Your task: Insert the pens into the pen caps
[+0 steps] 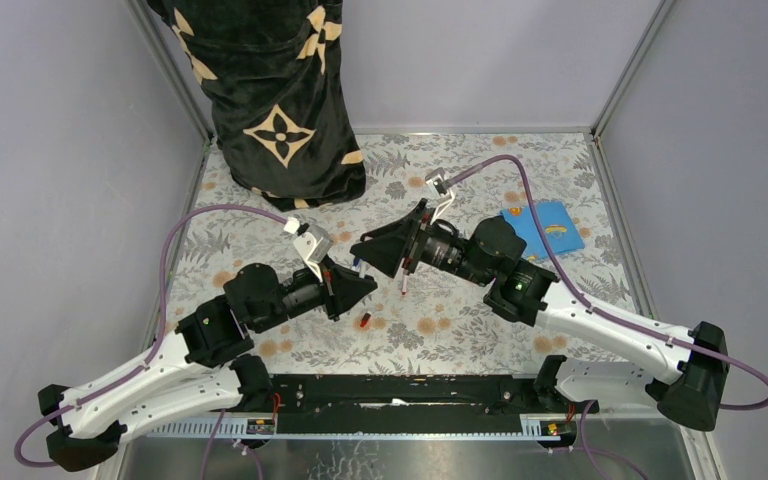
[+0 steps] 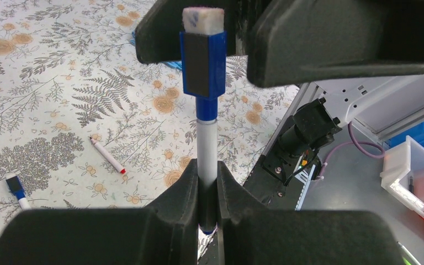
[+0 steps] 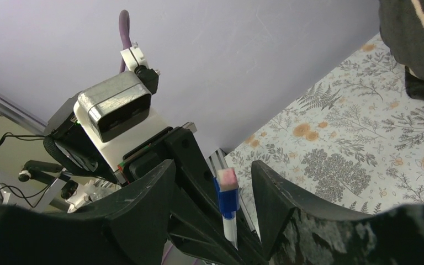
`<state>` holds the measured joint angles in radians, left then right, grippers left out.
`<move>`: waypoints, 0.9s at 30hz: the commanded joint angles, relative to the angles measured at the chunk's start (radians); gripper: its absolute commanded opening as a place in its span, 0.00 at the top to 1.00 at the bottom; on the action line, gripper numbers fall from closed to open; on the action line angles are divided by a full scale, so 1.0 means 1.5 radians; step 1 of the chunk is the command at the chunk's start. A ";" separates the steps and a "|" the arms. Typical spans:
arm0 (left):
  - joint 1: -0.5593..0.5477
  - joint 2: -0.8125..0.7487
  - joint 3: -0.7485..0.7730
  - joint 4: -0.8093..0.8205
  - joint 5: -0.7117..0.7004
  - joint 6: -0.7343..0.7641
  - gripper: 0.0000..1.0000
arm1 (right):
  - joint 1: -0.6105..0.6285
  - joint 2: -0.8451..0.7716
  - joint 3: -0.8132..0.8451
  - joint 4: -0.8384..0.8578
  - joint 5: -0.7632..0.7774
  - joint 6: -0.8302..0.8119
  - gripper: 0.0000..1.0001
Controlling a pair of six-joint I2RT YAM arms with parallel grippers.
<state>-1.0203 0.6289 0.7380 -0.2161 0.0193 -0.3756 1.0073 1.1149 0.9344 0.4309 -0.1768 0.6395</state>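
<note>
My left gripper (image 1: 357,284) (image 2: 207,190) is shut on the white barrel of a pen (image 2: 207,149) that stands up between its fingers. A blue cap (image 2: 202,63) with a small eraser block on its end sits on the pen's tip. My right gripper (image 1: 368,250) (image 3: 215,190) is open, its fingers either side of that cap (image 3: 227,200) and apart from it. A red-tipped pen (image 2: 108,156) (image 1: 403,279) lies uncapped on the floral table. A red cap (image 1: 365,320) lies near it. Another blue-capped pen (image 2: 16,190) lies on the table.
A blue folded cloth (image 1: 542,228) lies at the back right. A black patterned fabric (image 1: 278,95) stands at the back left. The black base rail (image 1: 400,392) runs along the near edge. White and blue bins (image 2: 414,176) sit beyond the table's near edge.
</note>
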 commanded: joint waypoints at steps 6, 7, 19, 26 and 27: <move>0.001 -0.003 0.002 0.045 0.004 -0.003 1.00 | 0.003 0.004 0.019 0.032 -0.033 -0.008 0.50; 0.001 -0.003 0.001 0.046 0.003 -0.004 1.00 | 0.003 0.004 0.017 0.034 -0.034 -0.007 0.53; 0.001 -0.005 -0.001 0.046 0.000 -0.004 1.00 | 0.003 0.006 0.014 0.031 -0.033 -0.008 0.66; 0.001 -0.007 0.001 0.045 -0.007 -0.004 1.00 | 0.003 0.010 0.014 0.024 -0.035 -0.013 0.79; 0.002 -0.006 0.001 0.044 -0.009 -0.004 1.00 | 0.004 0.010 0.014 0.022 -0.035 -0.015 0.83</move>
<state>-1.0203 0.6231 0.7380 -0.2104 0.0216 -0.3759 1.0061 1.1297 0.9344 0.4305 -0.2001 0.6235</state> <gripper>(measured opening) 0.167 0.245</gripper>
